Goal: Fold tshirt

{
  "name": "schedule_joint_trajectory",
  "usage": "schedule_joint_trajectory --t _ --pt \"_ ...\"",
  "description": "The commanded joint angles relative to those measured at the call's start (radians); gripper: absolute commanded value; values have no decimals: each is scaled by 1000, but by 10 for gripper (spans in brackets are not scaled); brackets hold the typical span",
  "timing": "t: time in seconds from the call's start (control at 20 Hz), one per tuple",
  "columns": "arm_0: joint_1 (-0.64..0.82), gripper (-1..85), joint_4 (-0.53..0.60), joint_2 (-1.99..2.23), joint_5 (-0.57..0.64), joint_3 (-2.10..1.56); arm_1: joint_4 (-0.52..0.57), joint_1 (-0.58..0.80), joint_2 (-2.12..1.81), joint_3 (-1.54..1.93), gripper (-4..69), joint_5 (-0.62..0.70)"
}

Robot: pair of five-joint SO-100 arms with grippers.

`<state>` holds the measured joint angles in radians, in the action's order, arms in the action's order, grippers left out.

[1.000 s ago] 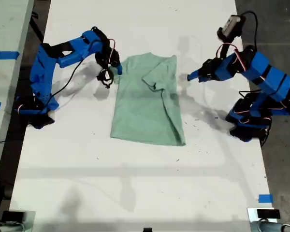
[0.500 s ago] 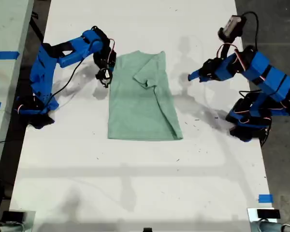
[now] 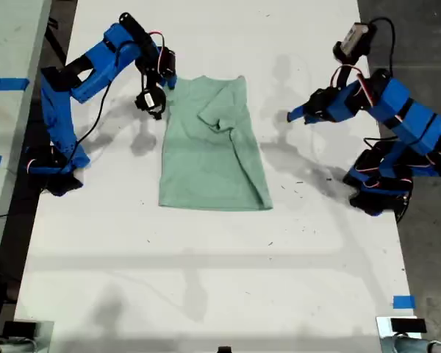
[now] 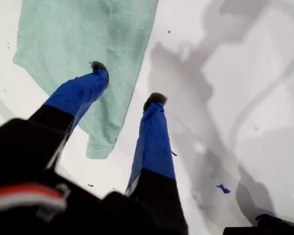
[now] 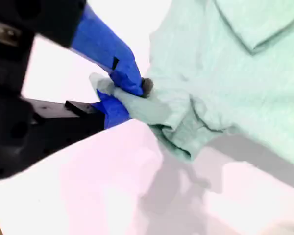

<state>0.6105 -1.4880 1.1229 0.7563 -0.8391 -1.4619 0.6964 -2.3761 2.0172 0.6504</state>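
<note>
A white desk (image 3: 206,287) fills most of the exterior view, its surface marked by small dark specks and soft grey shadows. A dark floor (image 3: 426,243) is seen along the exterior view's right edge. At the exterior view's left, a second pale surface (image 3: 7,44) is seen, bearing strips of blue tape (image 3: 6,84). Another piece of blue tape (image 3: 403,301) is stuck near the desk's lower right corner in the exterior view.

tshirt (image 3: 213,147) mid-table (image 3: 206,279) | arms apparently flank it, exterior view
</note>
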Motion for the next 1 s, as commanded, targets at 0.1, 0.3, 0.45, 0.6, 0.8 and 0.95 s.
schedule_joint_trajectory --t 0.1,0.3,0.45,0.6,0.8,0.95 --pt "-152 0 244 -89 18 137 18 3 -28 3 160 9" --pt "-206 0 459 -193 32 143 18 -9 -28 6 160 -3" --pt "-210 41 606 -311 34 143 18 -17 -31 17 160 -11" --pt "-209 98 738 -419 21 147 25 -25 -32 26 159 -17" --pt "-202 236 649 -351 18 144 28 -26 -35 37 159 -17" --pt "-190 242 491 -178 43 133 38 -26 -37 44 159 -17"
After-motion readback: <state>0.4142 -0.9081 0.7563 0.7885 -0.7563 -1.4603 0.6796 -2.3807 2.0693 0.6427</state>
